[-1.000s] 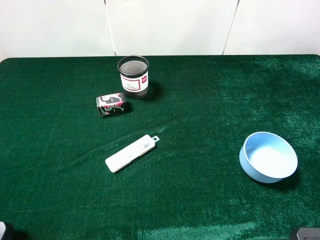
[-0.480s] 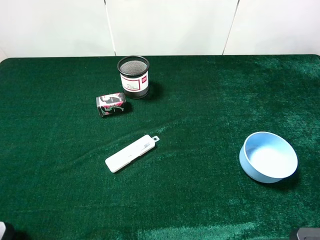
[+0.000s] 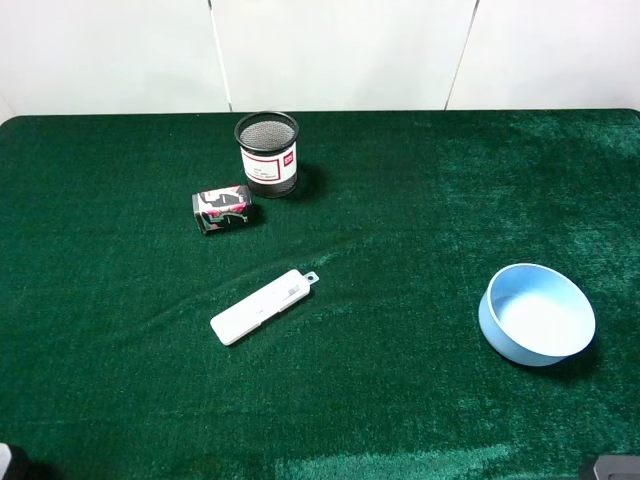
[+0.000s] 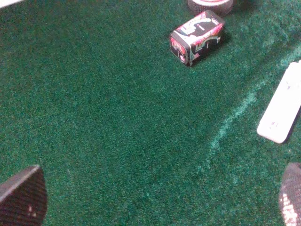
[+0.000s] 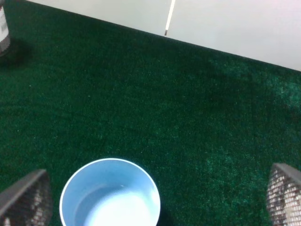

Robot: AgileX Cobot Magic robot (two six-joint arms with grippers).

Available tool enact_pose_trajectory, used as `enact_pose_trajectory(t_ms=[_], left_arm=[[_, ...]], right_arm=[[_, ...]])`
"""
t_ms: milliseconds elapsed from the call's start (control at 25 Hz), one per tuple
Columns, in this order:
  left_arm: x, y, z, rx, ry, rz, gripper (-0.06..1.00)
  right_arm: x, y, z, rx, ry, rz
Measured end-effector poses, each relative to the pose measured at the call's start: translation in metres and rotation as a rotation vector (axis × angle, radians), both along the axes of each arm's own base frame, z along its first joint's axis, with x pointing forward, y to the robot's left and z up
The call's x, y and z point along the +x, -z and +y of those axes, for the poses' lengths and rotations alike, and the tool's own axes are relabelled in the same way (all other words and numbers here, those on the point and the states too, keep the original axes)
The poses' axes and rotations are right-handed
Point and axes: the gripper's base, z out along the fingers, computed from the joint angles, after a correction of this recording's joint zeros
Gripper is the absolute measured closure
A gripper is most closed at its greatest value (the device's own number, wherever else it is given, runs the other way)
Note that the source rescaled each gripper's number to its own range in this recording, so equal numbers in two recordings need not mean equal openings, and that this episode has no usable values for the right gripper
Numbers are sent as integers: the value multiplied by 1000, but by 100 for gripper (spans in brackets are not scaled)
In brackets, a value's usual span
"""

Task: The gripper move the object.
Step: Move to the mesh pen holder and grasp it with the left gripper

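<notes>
The round black mesh pen cup [image 3: 267, 155] with its white label stands upright at the back left of the green table. Only its base edge shows in the left wrist view [image 4: 210, 4], and a sliver shows in the right wrist view [image 5: 3, 29]. My left gripper [image 4: 157, 207] is open and empty, high near the front left corner [image 3: 8, 465], far from the cup. My right gripper [image 5: 155, 202] is open and empty near the front right corner [image 3: 610, 468], with the blue bowl just ahead of it.
A small black-pink box [image 3: 222, 209] lies just in front and to the left of the cup, also in the left wrist view [image 4: 196, 36]. A white flat case [image 3: 263, 306] lies mid-table. A light blue bowl [image 3: 536, 314] sits at the right [image 5: 110, 195].
</notes>
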Motion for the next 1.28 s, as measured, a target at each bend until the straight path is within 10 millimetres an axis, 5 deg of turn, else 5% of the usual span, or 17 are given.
enact_pose_trajectory(t_ms=[480, 960, 1280], left_arm=[[93, -26, -24, 49, 184, 153, -6], [209, -36, -92, 205, 432, 271, -6], [275, -22, -139, 306, 591, 346, -6]], right_arm=[[0, 0, 0, 0, 0, 0], [0, 0, 0, 0, 0, 0], [0, 0, 0, 0, 0, 0]])
